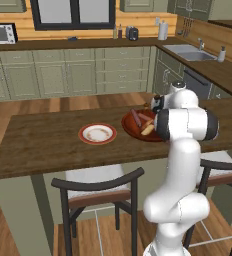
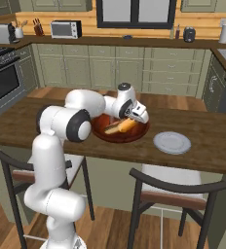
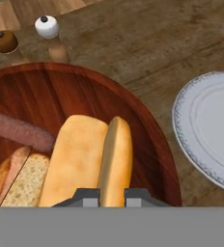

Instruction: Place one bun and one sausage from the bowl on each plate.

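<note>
I have the tool (image 3: 112, 195) closed narrow on a bun (image 3: 115, 159) over the bowl (image 3: 152, 140), its long axis toward twelve o'clock, the grey plate (image 3: 205, 125) at two o'clock.

Reddish-brown bowl (image 3: 147, 140) holds buns (image 3: 77, 159) and sausages (image 3: 17, 131), between red-rimmed plate (image 1: 97, 133) and grey plate (image 3: 210, 130)
</note>
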